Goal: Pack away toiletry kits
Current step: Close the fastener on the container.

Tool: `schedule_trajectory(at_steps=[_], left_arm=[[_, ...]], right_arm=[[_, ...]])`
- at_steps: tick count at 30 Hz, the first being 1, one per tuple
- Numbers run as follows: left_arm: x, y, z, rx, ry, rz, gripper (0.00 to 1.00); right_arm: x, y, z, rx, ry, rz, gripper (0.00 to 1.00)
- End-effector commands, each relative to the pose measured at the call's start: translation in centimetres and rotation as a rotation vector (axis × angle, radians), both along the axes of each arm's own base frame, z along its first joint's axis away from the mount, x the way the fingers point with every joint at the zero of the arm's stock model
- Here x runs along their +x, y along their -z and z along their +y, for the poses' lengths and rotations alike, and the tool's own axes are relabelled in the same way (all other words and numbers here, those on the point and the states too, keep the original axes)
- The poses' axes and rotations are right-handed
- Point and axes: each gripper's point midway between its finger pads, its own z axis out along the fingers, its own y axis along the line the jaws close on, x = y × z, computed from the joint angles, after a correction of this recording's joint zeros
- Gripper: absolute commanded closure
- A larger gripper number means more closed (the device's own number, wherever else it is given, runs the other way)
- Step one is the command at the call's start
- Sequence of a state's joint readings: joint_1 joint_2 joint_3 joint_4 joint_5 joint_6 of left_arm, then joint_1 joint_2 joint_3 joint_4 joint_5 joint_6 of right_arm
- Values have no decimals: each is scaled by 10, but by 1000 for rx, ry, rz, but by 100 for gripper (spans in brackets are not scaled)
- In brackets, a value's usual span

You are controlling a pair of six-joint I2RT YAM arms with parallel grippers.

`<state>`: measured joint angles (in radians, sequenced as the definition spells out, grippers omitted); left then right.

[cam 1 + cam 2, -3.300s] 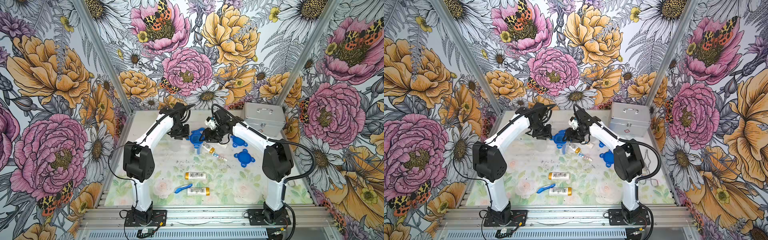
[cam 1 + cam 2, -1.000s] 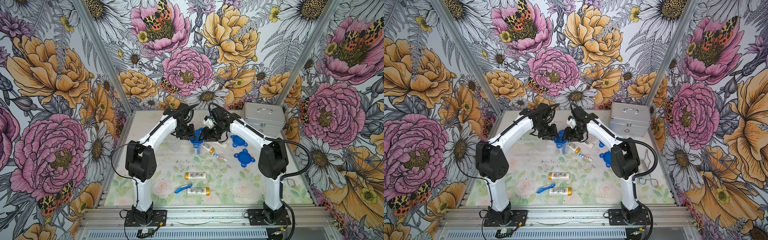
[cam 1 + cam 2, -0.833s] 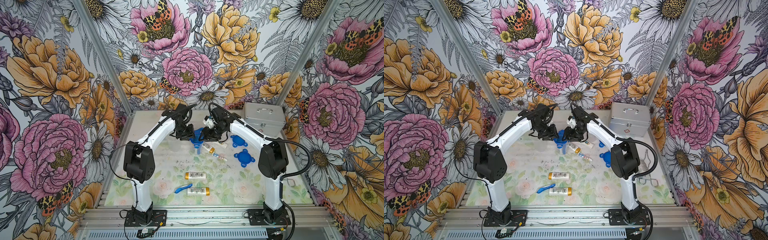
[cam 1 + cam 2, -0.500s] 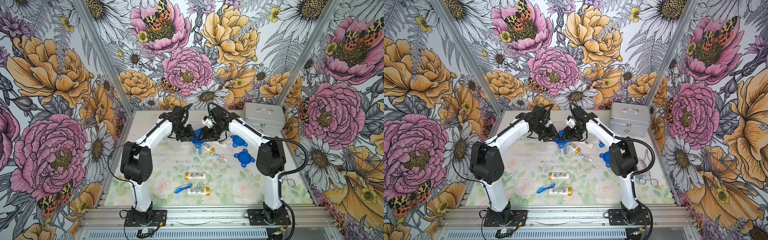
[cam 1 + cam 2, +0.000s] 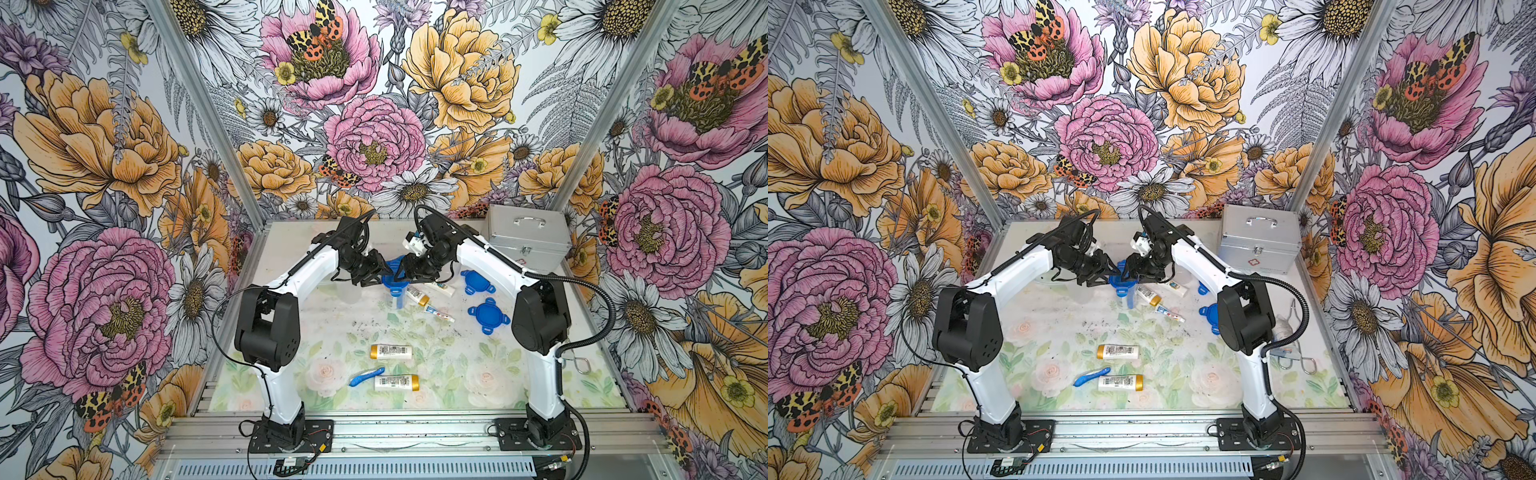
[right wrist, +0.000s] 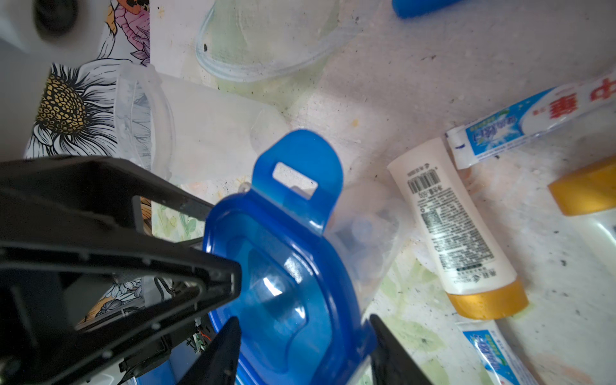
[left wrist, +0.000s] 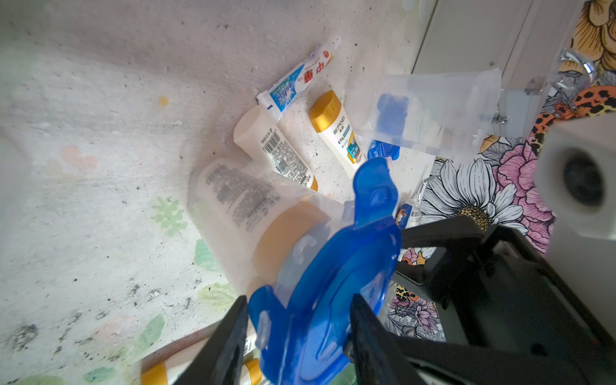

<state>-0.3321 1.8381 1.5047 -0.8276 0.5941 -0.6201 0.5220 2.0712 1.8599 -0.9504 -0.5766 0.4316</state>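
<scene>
A clear cup stands at the back middle of the table with a blue four-tabbed lid on it, seen in both top views. A white gold-capped bottle shows through its wall. My left gripper and right gripper meet at the lid from opposite sides. Each has its jaws apart, one either side of the lid. Beside the cup lie a bottle and two toothpaste tubes. Nearer the front lie two bottles and a blue toothbrush.
Two loose blue lids lie right of the cup. Empty clear cups stand to the left and right of it. The silver metal case sits shut at the back right corner. Metal rails edge the table.
Both grippers have stayed at the lidded cup and their jaws have widened a little. The left arm's elbow has swung slightly leftward.
</scene>
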Motion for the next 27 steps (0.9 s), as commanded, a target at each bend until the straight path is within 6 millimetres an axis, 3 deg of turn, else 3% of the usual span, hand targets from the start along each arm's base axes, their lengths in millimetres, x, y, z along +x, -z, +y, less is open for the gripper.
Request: schedule_trajectory(at_steps=[1,7,10,13,20,27], left_arm=[[-9,-5,14,21,-29,-6,47],[-16,-32,28,132,10,-69,45],[-13,-56,44,255,40,-125,50],[0,-74,44,311,77,-184,56],[49,-52,10,343,137,-195,83],[47,-26,-3,380,185,-163,96]], right_arm=[[1,2,4,3,-24,-29,36],[0,-13,-11,-10,-5,-71,25],[-10,-16,-17,-19,1,-69,24],[-22,-16,-18,-32,-9,-67,25],[-30,2,-18,-59,-25,-33,37],[-27,10,-18,-74,-27,-29,38]])
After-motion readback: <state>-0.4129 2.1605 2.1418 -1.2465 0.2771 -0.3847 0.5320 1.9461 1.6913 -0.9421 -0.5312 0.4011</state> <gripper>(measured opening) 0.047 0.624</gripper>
